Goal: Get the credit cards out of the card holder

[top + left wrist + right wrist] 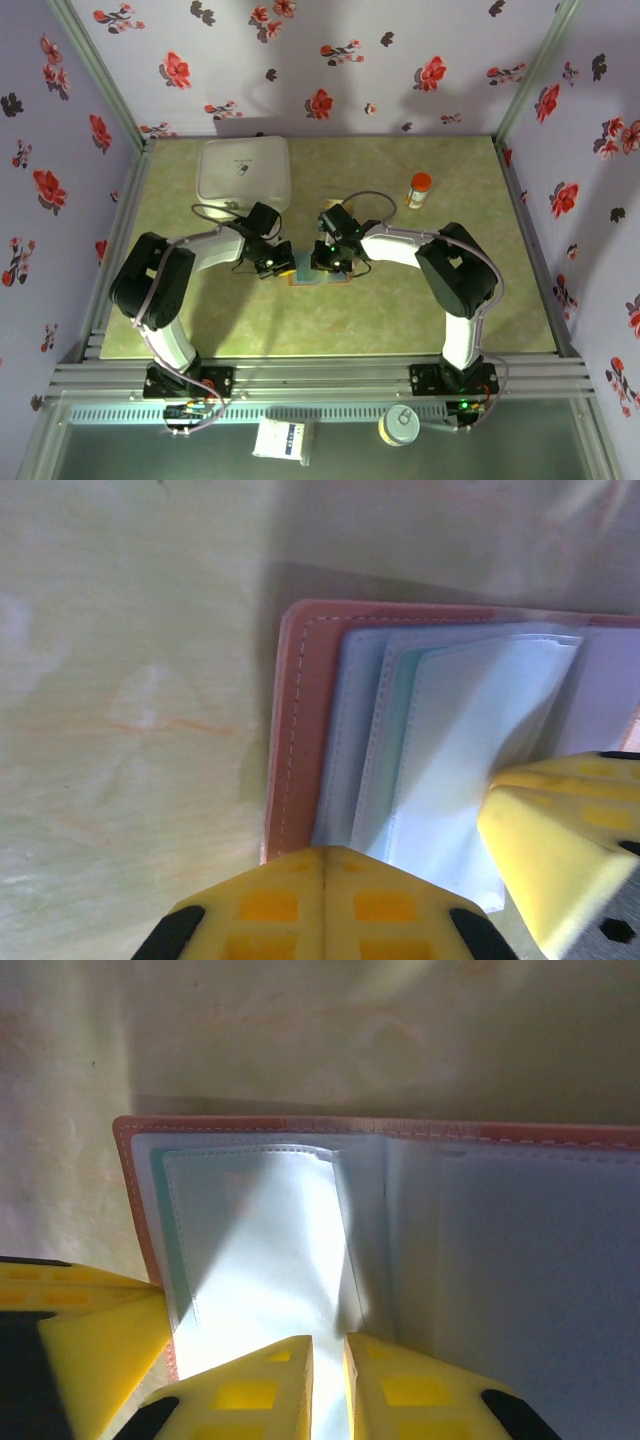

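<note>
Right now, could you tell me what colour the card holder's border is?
Tan-brown on the card holder, clearest in left wrist view.

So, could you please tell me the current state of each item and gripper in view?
card holder: lying open on the table, inside facing up.
plastic sleeve: lying on the holder.
right gripper: partly open over the plastic sleeve.
left gripper: shut, at the holder's left edge.
white box: closed.
bottle: upright, orange cap on.
</note>
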